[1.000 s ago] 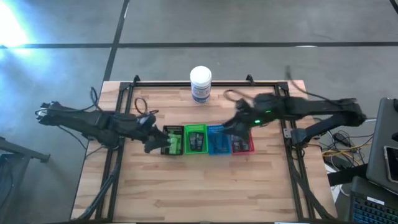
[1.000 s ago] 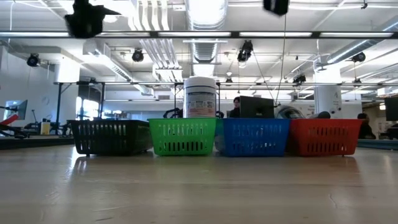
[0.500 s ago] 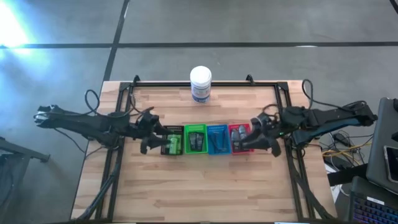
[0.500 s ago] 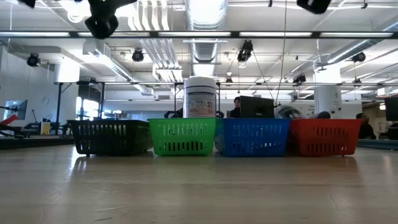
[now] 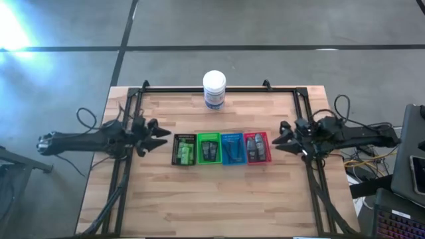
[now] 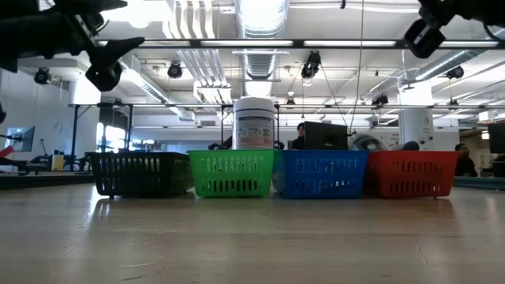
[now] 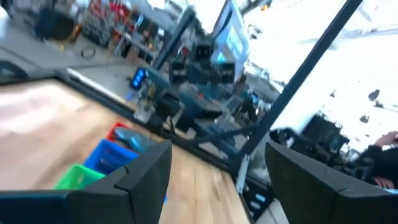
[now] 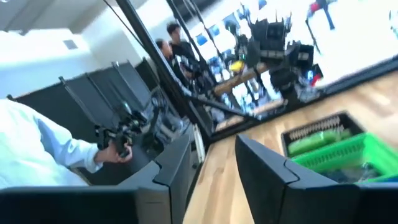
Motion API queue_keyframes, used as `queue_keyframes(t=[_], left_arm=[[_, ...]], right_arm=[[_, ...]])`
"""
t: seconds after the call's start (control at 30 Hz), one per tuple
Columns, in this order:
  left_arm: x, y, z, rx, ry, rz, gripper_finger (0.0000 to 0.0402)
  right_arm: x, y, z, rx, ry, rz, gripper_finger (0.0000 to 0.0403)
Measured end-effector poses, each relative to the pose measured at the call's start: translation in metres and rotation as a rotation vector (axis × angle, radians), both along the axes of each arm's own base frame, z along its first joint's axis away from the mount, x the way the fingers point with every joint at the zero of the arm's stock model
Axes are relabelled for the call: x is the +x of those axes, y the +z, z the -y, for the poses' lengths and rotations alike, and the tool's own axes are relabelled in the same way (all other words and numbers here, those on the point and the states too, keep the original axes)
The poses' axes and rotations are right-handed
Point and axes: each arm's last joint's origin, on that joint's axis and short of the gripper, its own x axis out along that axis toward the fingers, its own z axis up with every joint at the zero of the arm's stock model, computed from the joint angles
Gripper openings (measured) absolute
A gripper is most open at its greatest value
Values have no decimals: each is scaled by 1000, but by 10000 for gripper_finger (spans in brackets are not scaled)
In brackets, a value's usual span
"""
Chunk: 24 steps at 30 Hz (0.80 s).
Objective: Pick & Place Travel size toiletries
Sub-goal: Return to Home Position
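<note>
Both arms have pulled back to the sides. The left gripper (image 5: 161, 137) and right gripper (image 5: 279, 136) are empty, fingers apart. The toiletries (image 5: 210, 149) lie in the trays (image 5: 231, 135), so the job looks done.

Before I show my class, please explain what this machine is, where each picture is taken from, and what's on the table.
It's a robot with two arms, each ending in a two-finger claw. One picture looks straight down, one level across the table, two from wrist cameras. On it stand a black tray, green tray, blue tray and red tray in a row, holding small toiletries. A white jar stands behind. The left claw and right claw hang open, empty, off the row's ends.
</note>
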Motion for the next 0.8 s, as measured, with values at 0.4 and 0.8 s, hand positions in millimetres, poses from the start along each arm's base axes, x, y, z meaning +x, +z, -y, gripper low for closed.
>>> queue_keyframes(t=[0.4,0.8], left_arm=[[-22,-34,-9,21,108,4,262],[-17,-53,-16,6,328,-141,262]], right_arm=[[-29,-46,3,-102,-34,184,96],[-19,-79,6,-180,-162,93,65]])
